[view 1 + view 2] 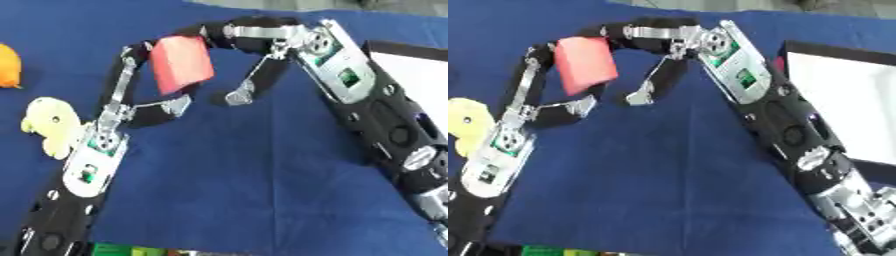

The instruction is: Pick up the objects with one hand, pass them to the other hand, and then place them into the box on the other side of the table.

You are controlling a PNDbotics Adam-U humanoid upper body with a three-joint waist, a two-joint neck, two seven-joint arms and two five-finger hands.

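Gripping one red block (181, 63): one hand, the left hand (131, 95).

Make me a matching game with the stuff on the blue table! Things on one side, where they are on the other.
Things:
1. red block
2. pale yellow toy
3. orange thing
4. white box

Places:
A. at the table's right side
B. held up in the left robot hand
C. at the far left edge
D. beside the left arm, on the cloth

Pairs: 1-B, 2-D, 3-C, 4-A
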